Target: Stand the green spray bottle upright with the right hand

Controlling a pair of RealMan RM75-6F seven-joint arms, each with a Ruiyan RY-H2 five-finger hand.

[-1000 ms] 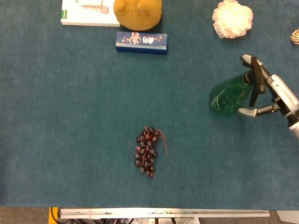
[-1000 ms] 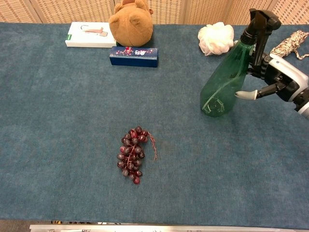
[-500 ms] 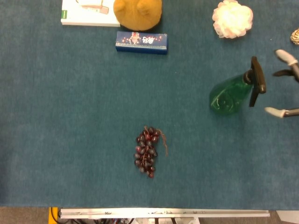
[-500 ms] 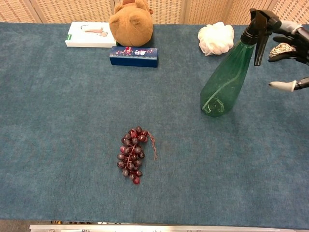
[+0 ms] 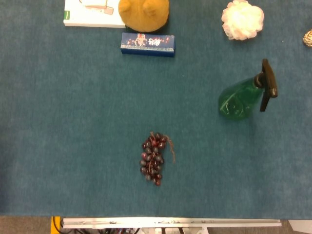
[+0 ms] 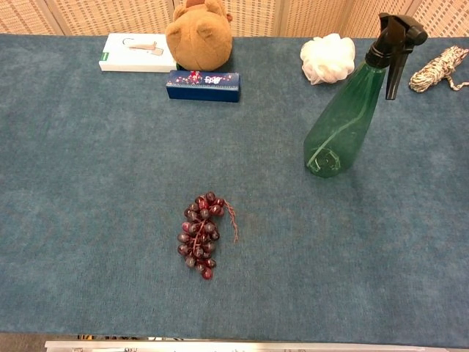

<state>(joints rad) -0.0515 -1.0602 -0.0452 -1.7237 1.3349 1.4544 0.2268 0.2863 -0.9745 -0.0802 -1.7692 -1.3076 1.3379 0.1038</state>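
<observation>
The green spray bottle (image 5: 240, 98) (image 6: 341, 125) stands upright on the blue table cloth at the right side, its black trigger head at the top, pointing right. Nothing touches it. Neither of my hands shows in the head view or the chest view.
A bunch of dark red grapes (image 5: 153, 158) (image 6: 200, 234) lies near the table's middle front. At the back are a white box (image 6: 138, 53), a brown teddy bear (image 6: 198, 33), a dark blue box (image 6: 203, 85), a white bath puff (image 6: 328, 57) and a coil of rope (image 6: 438, 69).
My right hand let go of the bottle, drew away to the right and left both views. The bottle stays standing where it was.
</observation>
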